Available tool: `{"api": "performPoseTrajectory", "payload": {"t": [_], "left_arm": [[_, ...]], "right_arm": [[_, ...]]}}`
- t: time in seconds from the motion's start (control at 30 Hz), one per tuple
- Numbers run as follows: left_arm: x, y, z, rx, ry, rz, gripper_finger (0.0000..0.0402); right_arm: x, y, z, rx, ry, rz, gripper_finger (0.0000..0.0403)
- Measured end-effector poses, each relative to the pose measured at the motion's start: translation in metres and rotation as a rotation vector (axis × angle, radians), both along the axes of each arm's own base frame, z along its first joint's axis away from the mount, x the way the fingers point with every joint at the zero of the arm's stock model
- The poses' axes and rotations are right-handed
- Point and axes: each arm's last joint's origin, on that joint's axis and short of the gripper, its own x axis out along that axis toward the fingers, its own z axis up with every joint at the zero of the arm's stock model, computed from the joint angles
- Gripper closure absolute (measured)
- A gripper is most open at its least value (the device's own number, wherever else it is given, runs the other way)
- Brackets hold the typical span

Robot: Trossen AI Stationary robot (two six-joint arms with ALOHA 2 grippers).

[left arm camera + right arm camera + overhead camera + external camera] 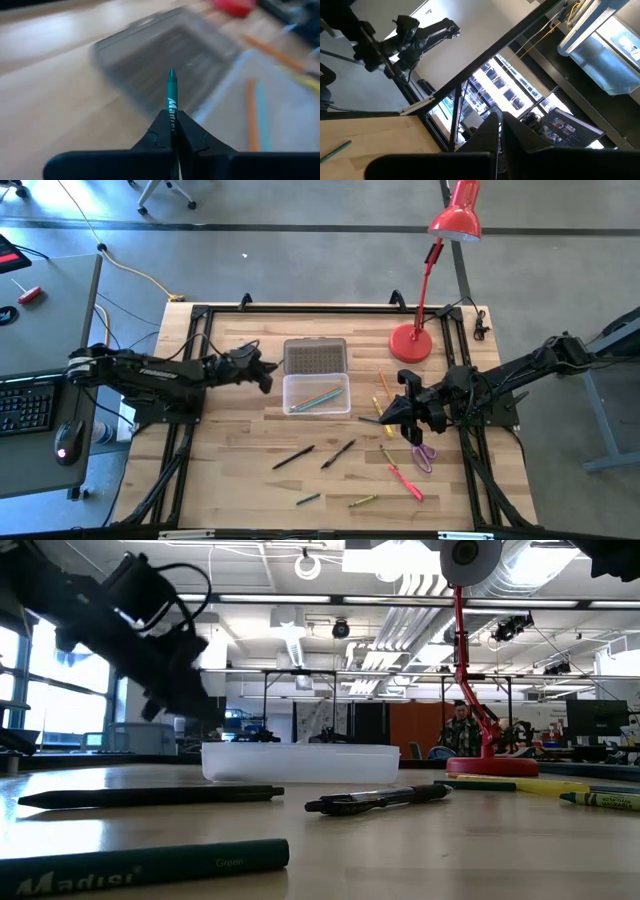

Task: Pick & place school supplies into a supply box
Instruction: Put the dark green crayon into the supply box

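Left wrist view tells the story: the left tool (175,134) is pinching a green marker (171,97) near its back end, with the tip sticking out forward over the ribbed grey lid (165,60) and the clear supply box (270,110) just beside it. From the high view the left tool (262,371) hangs just off the box's (316,394) left edge, over the desk (230,460). Two supplies, one orange and one teal, already lie in the tray.

Doing this step well probably comes down to aim. The marker looks much shorter than the tray, but it should still likely be lined up with the tray's long side before letting go, otherwise an end may catch the rim or land on the lid. Getting low before spreading the fingers would also keep it from bouncing out.

The right tool (403,412) sits pressed together and empty over the right part of the desk, close to the purple scissors (423,455), waiting. Plenty is still out: a black pen (338,453), a dark pencil (293,457), a red marker (407,481) and a few more near the front edge. The red desk lamp (430,270) isn't part of the job.
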Motion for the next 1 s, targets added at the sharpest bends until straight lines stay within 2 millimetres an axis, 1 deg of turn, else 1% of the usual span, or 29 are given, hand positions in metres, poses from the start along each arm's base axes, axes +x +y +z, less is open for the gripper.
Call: {"api": "performPoseTrajectory", "payload": {"t": [0.13, 0.23, 0.3, 0.5, 0.63, 0.83, 0.9, 1.0], "left_arm": [[0.017, -0.002, 0.017, -0.006, -0.05, -0.067, 0.0371], [0.031, -0.009, 0.024, -0.005, -0.055, -0.112, 0.0366], [0.042, -0.016, 0.024, -0.006, -0.044, -0.147, 0.0365], [0.073, -0.037, 0.011, 0.02, 0.048, -0.184, 0.0368], [0.091, -0.046, -0.001, 0.016, 0.104, -0.214, 0.0358], [0.11, -0.046, -0.016, 0.01, 0.161, -0.21, 0.0341], [0.114, -0.046, -0.018, 0.01, 0.168, -0.21, 0.0335], [0.118, -0.046, -0.016, 0.01, 0.173, -0.212, 0.0325]], "right_arm": [[0.0, 0.0, 0.0, 0.0, 0.0, 0.0, 0.0402], [0.0, 0.0, 0.0, 0.0, 0.0, 0.0, 0.0402], [0.0, 0.0, 0.0, 0.0, 0.0, 0.0, 0.0402], [0.0, 0.0, 0.0, 0.0, 0.0, 0.0, 0.0402], [0.0, 0.0, 0.0, 0.0, 0.0, 0.0, 0.0402], [0.0, 0.0, 0.0, 0.0, 0.0, 0.0, 0.0402], [0.0, 0.0, 0.0, 0.014, 0.008, 0.004, 0.0402], [0.0, 0.0, 0.0, 0.047, 0.025, 0.013, 0.0402]]}}
